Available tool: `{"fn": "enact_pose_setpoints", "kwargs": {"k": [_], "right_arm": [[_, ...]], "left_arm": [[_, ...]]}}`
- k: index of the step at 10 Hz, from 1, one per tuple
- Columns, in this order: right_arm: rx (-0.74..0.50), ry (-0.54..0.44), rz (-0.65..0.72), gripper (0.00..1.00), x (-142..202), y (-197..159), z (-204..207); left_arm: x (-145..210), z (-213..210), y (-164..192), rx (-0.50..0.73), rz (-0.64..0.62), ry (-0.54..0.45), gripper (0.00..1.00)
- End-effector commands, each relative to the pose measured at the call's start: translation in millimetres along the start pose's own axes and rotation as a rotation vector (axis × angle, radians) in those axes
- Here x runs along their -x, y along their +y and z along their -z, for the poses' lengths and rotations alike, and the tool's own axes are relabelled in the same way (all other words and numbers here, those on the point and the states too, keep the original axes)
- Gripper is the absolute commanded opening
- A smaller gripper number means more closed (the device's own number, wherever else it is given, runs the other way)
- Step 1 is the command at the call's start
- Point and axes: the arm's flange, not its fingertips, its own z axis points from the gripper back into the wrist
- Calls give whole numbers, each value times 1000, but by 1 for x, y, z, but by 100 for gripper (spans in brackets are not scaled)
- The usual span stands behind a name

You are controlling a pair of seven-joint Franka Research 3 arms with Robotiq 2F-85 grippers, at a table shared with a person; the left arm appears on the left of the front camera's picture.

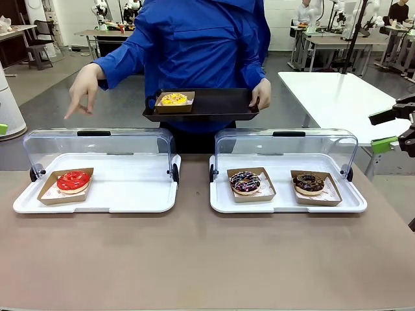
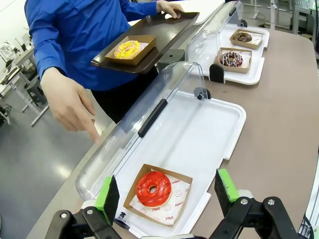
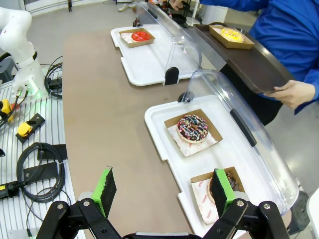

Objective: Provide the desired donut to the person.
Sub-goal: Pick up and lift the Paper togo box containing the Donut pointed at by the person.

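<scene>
Pointing with one bare hand (image 1: 83,91) toward the left white plastic tray (image 1: 130,194), the person (image 1: 194,45) in a bright blue jacket appears to choose the red-glazed ring donut (image 2: 153,188). It lies in a brown cardboard holder (image 2: 175,203) at that tray's left end, in front of the opened clear lid (image 1: 97,146). The robot's left hand (image 2: 166,188), fingers spread wide, has the donut straight ahead between its green pads. The robot's right hand (image 3: 163,185), also spread, hangs to the right of the other tray (image 3: 159,124), well apart, so the left arm is nearer. The person's dark serving tray (image 1: 214,103) waits beyond the worktop (image 1: 194,259).
</scene>
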Motion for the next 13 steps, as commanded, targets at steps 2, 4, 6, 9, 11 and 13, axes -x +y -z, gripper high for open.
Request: {"fn": "enact_pose_setpoints", "kwargs": {"k": [2, 4, 6, 9, 11, 13], "right_arm": [[-11, -29, -9, 100, 0, -3, 2], [-11, -29, -9, 100, 0, -3, 2], [-11, -29, -9, 100, 0, -3, 2], [-11, -29, -9, 100, 0, -3, 2], [-11, -29, -9, 100, 0, -3, 2], [-11, -29, -9, 100, 0, -3, 2]], "left_arm": [[-1, 0, 0, 0, -11, -3, 100], [-1, 0, 0, 0, -11, -3, 100], [-1, 0, 0, 0, -11, -3, 100], [-1, 0, 0, 0, -11, -3, 100], [-1, 0, 0, 0, -11, -3, 100], [-1, 0, 0, 0, -11, -3, 100]]}}
